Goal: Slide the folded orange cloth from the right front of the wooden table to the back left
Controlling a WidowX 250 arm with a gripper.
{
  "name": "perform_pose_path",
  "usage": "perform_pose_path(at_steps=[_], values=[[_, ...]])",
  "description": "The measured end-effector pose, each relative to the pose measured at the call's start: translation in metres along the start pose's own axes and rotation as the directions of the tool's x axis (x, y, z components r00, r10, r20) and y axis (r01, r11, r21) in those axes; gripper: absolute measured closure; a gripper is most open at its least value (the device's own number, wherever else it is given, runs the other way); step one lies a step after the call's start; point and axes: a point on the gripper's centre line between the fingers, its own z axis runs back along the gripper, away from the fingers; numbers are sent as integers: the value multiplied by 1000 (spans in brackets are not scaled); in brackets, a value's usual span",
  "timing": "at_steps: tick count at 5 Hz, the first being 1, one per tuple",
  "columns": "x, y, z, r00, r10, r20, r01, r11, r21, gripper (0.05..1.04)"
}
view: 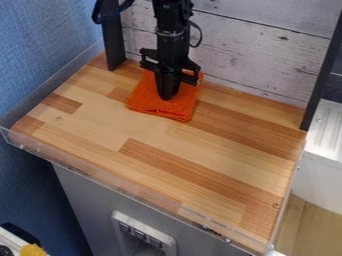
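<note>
The black gripper (pixel 165 95) hangs down at the back of the wooden work surface, over the middle of an orange cloth (pixel 179 109). Its lower end is at the cloth or just above it; whether the two touch, I cannot tell. The cloth lies folded into a rough square near the back wall, with its front edge facing the camera. The gripper and arm hide part of the cloth's middle and back.
A wooden tabletop (pixel 167 145) has a clear raised rim (pixel 127 186) along its front and sides. Behind stands a whitewashed plank wall (pixel 260 50), with black posts at the left (pixel 113 42) and right (pixel 322 75). A white ribbed unit (pixel 327 130) is beyond the right edge.
</note>
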Motion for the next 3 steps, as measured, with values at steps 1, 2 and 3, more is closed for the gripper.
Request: perform_pose_path(at_steps=[1,2,3], values=[[3,1,6,1000,7,-1,-7,1000,-2,1009],[7,0,15,1000,10,-15,-11,1000,-13,868],[-1,-3,10,999,17,-48,-19,999,-30,620]])
